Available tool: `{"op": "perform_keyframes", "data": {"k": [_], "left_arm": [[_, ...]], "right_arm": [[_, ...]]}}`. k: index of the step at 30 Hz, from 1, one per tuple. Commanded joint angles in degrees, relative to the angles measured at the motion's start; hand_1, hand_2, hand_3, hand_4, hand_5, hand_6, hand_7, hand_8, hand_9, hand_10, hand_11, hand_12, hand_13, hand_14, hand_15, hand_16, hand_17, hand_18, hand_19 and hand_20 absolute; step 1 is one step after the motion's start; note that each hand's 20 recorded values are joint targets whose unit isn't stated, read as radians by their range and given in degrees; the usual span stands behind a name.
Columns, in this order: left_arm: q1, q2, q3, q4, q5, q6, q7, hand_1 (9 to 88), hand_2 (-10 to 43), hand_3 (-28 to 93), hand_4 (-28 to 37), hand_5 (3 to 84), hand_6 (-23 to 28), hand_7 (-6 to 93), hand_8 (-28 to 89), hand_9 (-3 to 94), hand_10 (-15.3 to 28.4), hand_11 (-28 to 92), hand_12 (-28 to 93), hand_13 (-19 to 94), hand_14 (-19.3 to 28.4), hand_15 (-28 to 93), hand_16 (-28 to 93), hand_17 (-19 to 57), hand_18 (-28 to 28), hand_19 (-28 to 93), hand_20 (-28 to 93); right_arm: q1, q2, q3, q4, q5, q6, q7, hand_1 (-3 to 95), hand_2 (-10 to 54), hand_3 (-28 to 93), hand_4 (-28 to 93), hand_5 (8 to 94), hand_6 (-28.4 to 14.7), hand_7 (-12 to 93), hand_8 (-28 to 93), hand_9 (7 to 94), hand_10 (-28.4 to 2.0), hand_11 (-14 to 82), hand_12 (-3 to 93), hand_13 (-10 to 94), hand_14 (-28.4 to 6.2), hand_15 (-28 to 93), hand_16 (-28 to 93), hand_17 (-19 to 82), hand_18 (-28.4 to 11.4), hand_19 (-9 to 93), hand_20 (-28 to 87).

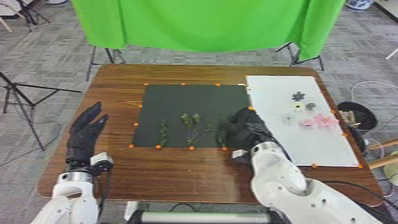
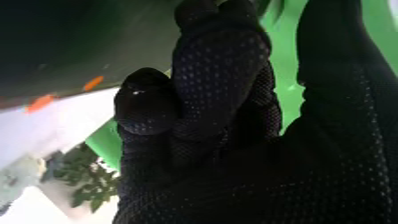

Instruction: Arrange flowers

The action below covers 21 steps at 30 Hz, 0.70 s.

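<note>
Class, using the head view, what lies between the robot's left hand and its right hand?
Between the left hand and right hand, the head view shows a strip of table, then green sprigs on a dark sheet.

The table (image 1: 178, 175) is brown wood with a smooth, faintly glossy finish. On it, the dark sheet (image 1: 169, 97) looks flat and matt; the white sheet (image 1: 284, 145) at right looks smooth. At the far side hangs creased green cloth (image 1: 209, 25). The right hand (image 1: 242, 131) wears black fabric, matt and dotted.
</note>
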Motion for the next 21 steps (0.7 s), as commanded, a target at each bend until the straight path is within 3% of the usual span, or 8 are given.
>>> {"op": "perform_keyframes", "data": {"k": [1, 11, 15, 21], "left_arm": [[0.76, -0.24, 0.0, -0.48, 0.03, -0.18, -0.24, 38.0, -9.5, 69, -10.5, 34.2, 0.8, 21.1, -10, 23.3, 8.6, 16, 14, 27, 12.7, 15, 2, 6.4, 10.1, 9, 16], [0.86, -0.12, 0.04, -0.44, -0.03, -0.05, -0.32, 38.0, -9.5, 69, -10.7, 34.4, 0.8, 21.1, -10, 23.4, 8.7, 16, 14, 27, 12.6, 15, 2, 6.4, 10.1, 9, 16], [0.58, -0.19, 0.21, -0.26, 0.14, -0.55, -0.67, 38.0, -9.5, 69, -10.7, 34.3, 0.8, 21.1, -10, 23.5, 8.7, 16, 14, 27, 12.7, 15, 2, 6.3, 10.1, 9, 16], [-0.07, -0.17, 0.51, 0.0, 0.33, -0.67, -0.94, 38.0, -9.5, 69, -10.5, 34.3, 0.8, 21.1, -10, 23.5, 8.7, 16, 14, 27, 12.7, 15, 2, 6.2, 10.1, 9, 16]], "right_arm": [[3.83, 3.43, -0.26, -2.26, 1.64, -4.08, -2.39, 41.3, -9.5, 57, -8, 70.3, -2.1, 22, -11, 87.3, -14.4, 26.3, 19.3, 94, -3.4, 45, 29, 72, -5.7, 84, 37], [4.66, 4.34, 0.5, -5.16, 8.08, -2.53, -6.68, 38.8, -9.5, 59, -7, 70.0, -1.8, 22, -10, 85.6, -14.5, 24.2, 19.0, 94, -3.6, 44, 31, 70, -6.4, 86, 37], [4.8, 4.03, 0.06, -4.78, 12.88, -5.94, -9.93, 35.5, -9.5, 60, -7, 68.4, -2.0, 21, -10, 81.4, -14.7, 17.7, 17.5, 94, -4.2, 43, 32, 68, -7.9, 88, 36], [5.65, 3.35, -0.22, -3.36, 19.28, -13.06, -12.33, 27.4, 2.8, 58, -9, 63.8, -3.5, 16, -9, 70.7, -15.6, 9.4, 14.6, 92, -5.6, 45, 33, 65, -10.1, 92, 34]]}}
